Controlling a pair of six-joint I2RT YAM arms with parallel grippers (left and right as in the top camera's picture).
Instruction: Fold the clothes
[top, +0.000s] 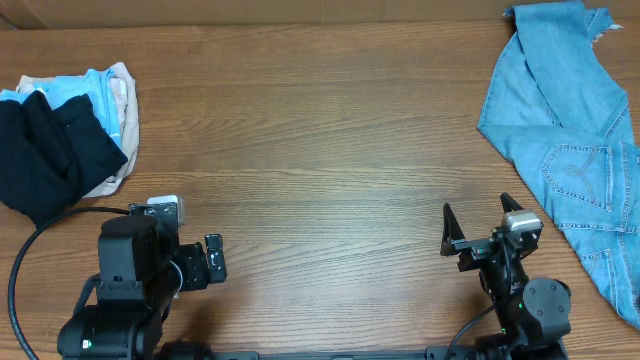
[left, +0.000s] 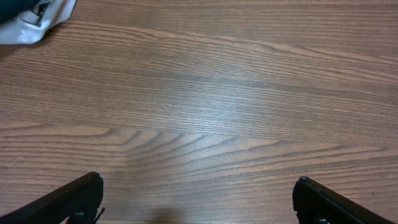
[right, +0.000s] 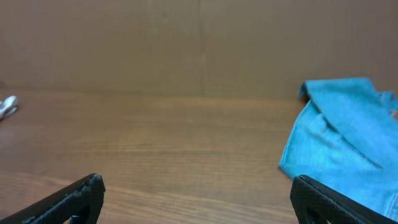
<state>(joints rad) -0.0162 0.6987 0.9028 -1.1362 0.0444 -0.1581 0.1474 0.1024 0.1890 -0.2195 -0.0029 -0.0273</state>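
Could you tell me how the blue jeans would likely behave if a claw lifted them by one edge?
The jeans lie limp and creased, so they would probably droop rather than hold shape. They look like denim and spread wide, so they are likely fairly heavy and may drag on the table.

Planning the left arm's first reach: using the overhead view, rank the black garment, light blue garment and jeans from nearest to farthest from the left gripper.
From the left gripper:
1. Black garment, at the left edge.
2. Light blue garment, just behind it, farther back.
3. Jeans, far over at the right edge.
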